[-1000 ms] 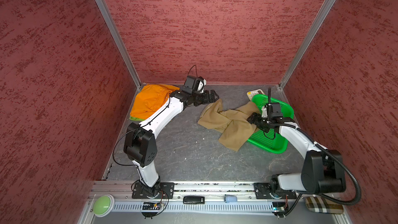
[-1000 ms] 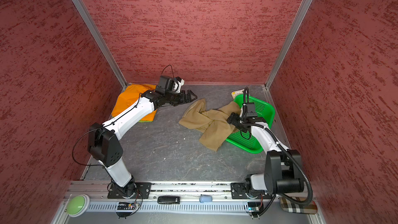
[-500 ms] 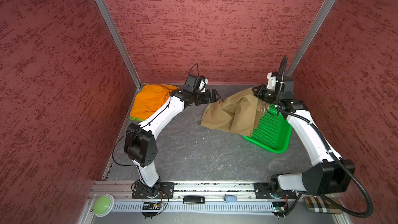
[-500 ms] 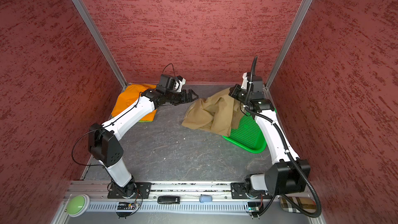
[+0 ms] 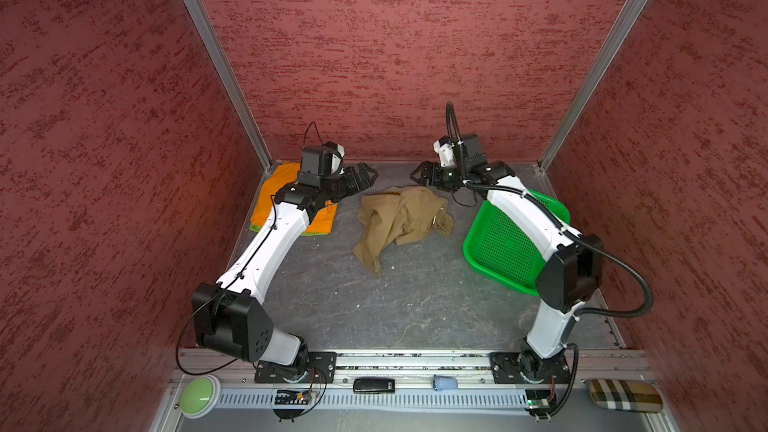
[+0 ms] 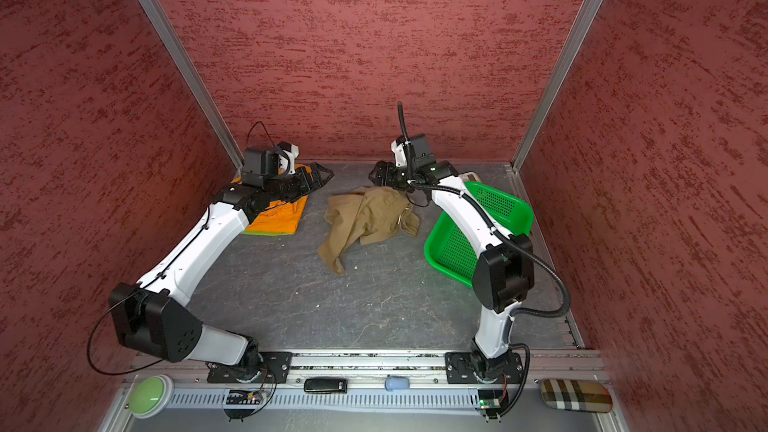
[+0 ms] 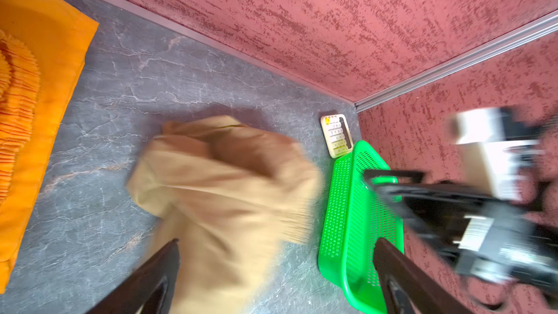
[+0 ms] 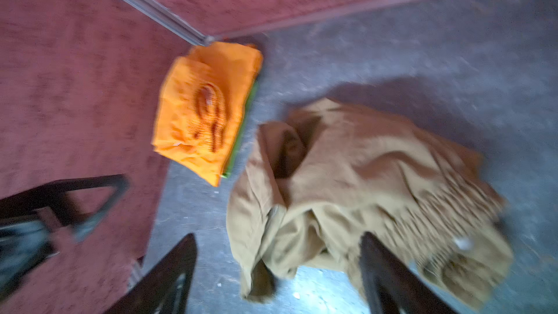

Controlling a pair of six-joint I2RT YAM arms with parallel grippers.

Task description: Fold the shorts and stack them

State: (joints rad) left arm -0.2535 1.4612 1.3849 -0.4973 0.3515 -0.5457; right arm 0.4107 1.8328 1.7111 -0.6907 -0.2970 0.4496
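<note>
The khaki shorts [image 5: 399, 218] [image 6: 365, 218] are falling crumpled toward the grey table at the back middle, held by nothing. They look blurred in the wrist views [image 7: 223, 194] [image 8: 347, 182]. The orange shorts [image 5: 268, 201] [image 6: 278, 218] [image 8: 205, 110] lie folded in the back left corner, on top of the lime green shorts, of which only an edge [image 5: 316, 233] [image 8: 241, 128] shows. My left gripper [image 5: 370, 174] [image 6: 326, 174] [image 7: 277, 241] hovers open just left of the khaki heap. My right gripper [image 5: 417, 176] [image 6: 374, 176] [image 8: 278, 237] hangs open above its back right edge, empty.
A green perforated basket [image 5: 498, 251] [image 6: 453, 243] [image 7: 356, 206] sits at the right under my right arm. A small white card-like item [image 7: 336, 135] lies in the back right corner. Red walls close in three sides. A green button [image 5: 199, 394] sits on the front rail.
My right gripper lifted the khaki shorts off the basket, swung them up and toward the back middle, then opened. The shorts are now falling loose toward the table. The left arm moved left and rose a little.
</note>
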